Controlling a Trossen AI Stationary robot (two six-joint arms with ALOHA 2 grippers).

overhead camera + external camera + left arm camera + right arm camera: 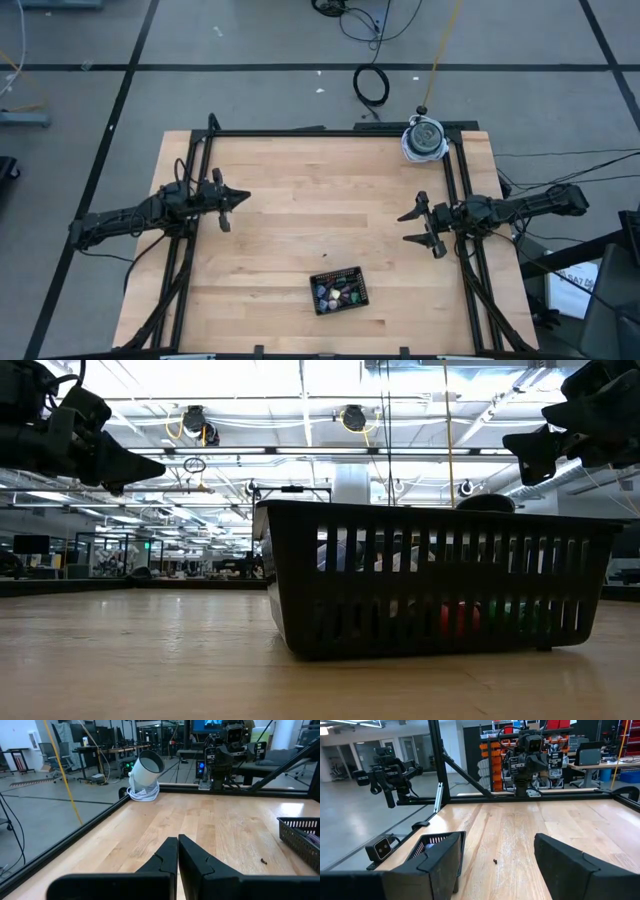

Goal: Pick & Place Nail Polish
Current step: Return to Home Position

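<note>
The high view looks into the black basket (335, 272) and shows the nail polish (335, 293) bottles clustered inside; the low view catches just red and green through its slats. Both arms hang empty, well to either side of the basket: the left gripper (177, 845) has its fingers pressed together, the right gripper (497, 840) has them spread wide. Bare table (300, 200) surrounds the basket, which sits near one edge.
</note>
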